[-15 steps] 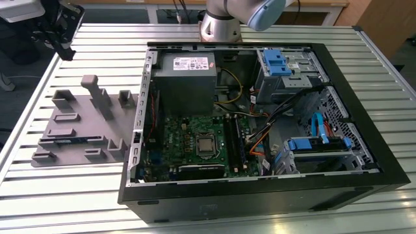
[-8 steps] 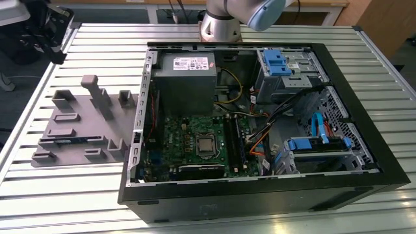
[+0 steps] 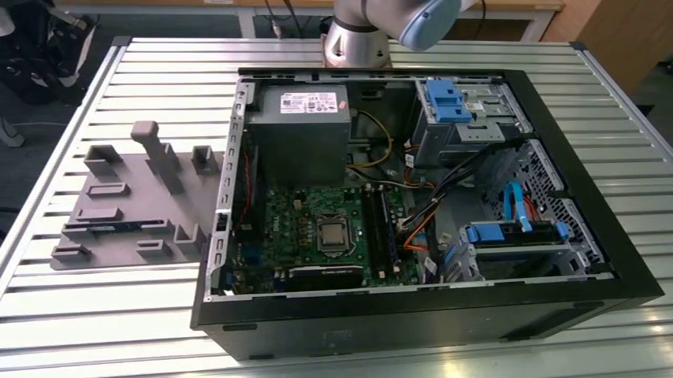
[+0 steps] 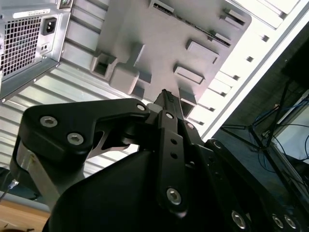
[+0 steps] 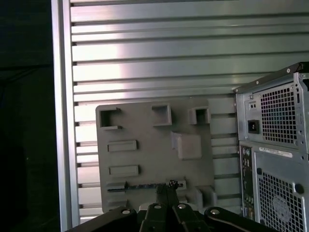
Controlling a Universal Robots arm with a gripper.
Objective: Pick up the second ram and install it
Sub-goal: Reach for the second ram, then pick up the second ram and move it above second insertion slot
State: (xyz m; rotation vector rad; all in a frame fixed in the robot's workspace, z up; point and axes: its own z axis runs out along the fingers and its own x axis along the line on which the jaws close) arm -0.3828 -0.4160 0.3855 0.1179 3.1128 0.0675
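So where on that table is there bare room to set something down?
Bare table lies between the tray and the near edge, and behind the tray. The strip at the exterior view's right of the case is narrow. Inside the case is crowded.

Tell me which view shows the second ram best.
The first wrist view: it looks straight down on the second ram, lying along its slot in the grey holder, nearly its whole length clear. The exterior view gives a thin blue sliver of it; in the second wrist view the gripper hides it.
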